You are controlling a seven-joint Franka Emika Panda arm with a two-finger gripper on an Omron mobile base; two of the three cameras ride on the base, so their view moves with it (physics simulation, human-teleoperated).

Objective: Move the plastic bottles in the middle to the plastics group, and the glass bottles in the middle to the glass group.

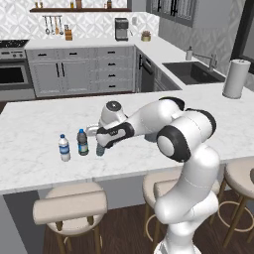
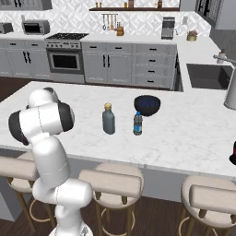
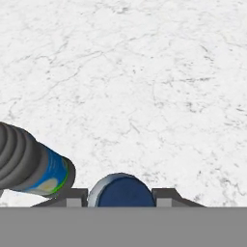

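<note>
- the pincer (image 3: 120, 201) is pressed in on the round blue cap of a small bottle (image 3: 120, 192); in the hand view the two dark finger tips (image 3: 166, 195) sit tight on either side of that cap, seen from straight above.
- in the left base view the same small blue bottle (image 1: 100, 149) stands upright on the white marble counter (image 1: 44, 124), right under the hand.
- judgement: a small plastic bottle like this is likely light and a little springy, with smooth, slippery sides; the cap and neck look like the stiffest place to hold, so the grip is well placed.
- just beside it stands a dark bottle with a teal label (image 1: 83, 142), and beyond that a clear-white bottle with a blue label (image 1: 64, 148); these form the plastics group.
- the held bottle sits near that group, close to the dark one but not touching.
- in the right base view a broad grey-blue bottle with a tan stopper (image 2: 109, 119) and a small dark bottle with a blue label (image 2: 138, 123) stand mid-counter, well apart from the pincer.
</note>
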